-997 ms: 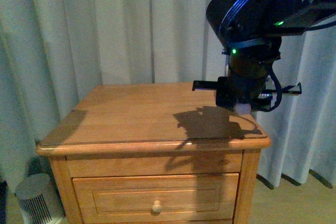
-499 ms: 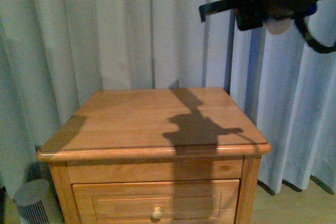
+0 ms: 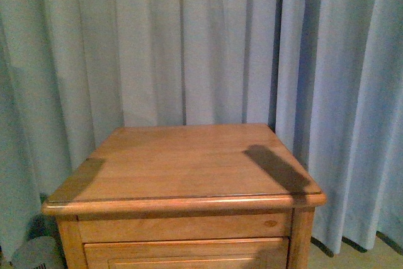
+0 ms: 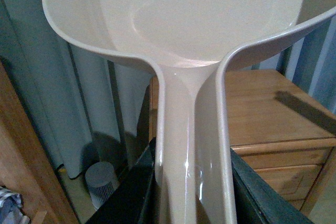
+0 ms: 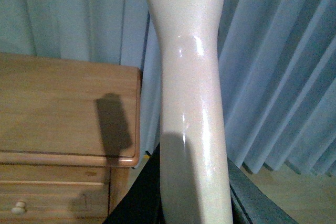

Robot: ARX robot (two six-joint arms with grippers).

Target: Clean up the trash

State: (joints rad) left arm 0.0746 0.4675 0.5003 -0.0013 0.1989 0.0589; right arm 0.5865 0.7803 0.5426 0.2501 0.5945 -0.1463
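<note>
Dustpan [image 4: 178,19] sits clamped by its stem in my left gripper [image 4: 191,198]. My right gripper [image 5: 191,198] squeezes a beige handle [image 5: 191,103] off the nightstand [image 3: 182,162] edge, having risen from its top a second ago. Only shadow lies there before the curtain [image 3: 189,42]. I see no trash anywhere, so sweeping looks done.

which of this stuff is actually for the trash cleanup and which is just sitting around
For the job: dustpan, in the left tool; beige handle, in the right tool. No trash wad in view.
Just there: wooden nightstand, curtains, grey ribbed canister on the floor.
</note>
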